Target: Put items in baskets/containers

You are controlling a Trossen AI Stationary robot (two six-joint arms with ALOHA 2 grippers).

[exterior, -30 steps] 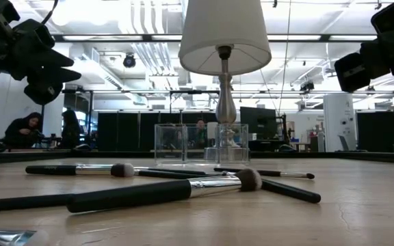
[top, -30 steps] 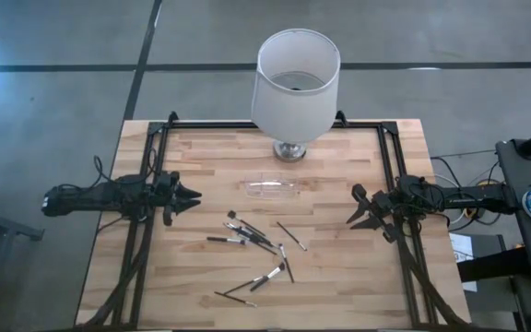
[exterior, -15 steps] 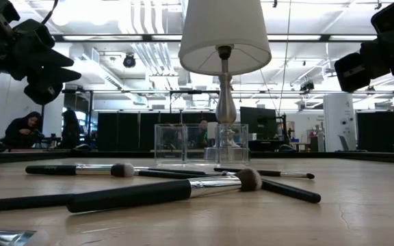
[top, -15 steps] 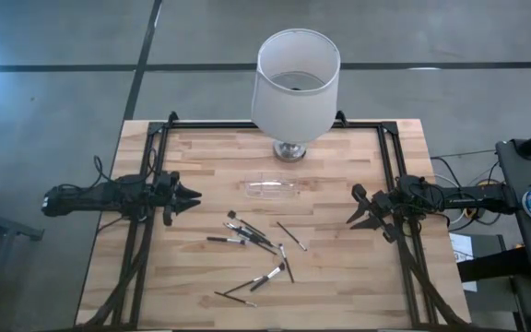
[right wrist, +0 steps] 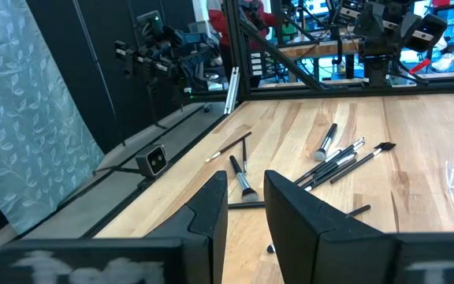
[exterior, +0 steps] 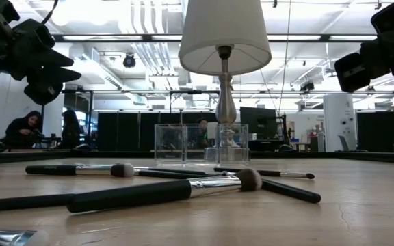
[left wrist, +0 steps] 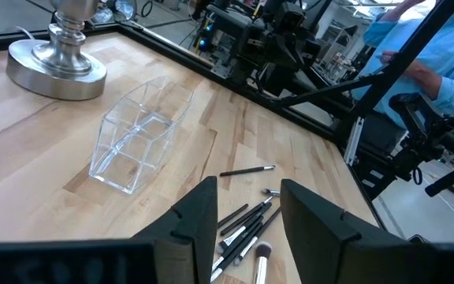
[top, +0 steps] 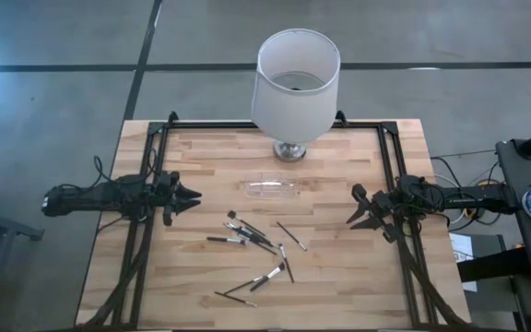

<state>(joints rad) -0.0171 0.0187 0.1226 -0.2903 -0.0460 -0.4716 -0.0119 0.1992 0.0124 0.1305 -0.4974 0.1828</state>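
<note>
Brushes [top: 256, 249] lay scattered on the wooden table [top: 339, 277], in the middle and toward its near edge, and none of them was in the clear holder [top: 270, 187]. A few lay close together in a small bunch, one lay alone [top: 292, 236] a little to the right, and some more lay nearer the front edge. They were thin and dark (some had pale or shiny ends, and one had a soft fluffy tip [exterior: 249, 179]). The clear holder sat on the table between the brushes and the lamp's metal base [top: 290, 150], apart from both, and it looked see-through against the wood [left wrist: 136, 138]. A big white lampshade [top: 295, 81] stood over the far middle of the table. The left gripper [top: 188, 196] hung above the left side of the table, pointing toward the middle, with its fingers [left wrist: 199, 217] spread a little and nothing between them. The right gripper [top: 356, 208] hung above the right side, also pointing inward, with its fingers [right wrist: 211, 207] a little apart and nothing caught in them. Both grippers were well away from the brushes and the holder. A person in a light blue sleeve [left wrist: 416, 55] was in the room past the table.
</note>
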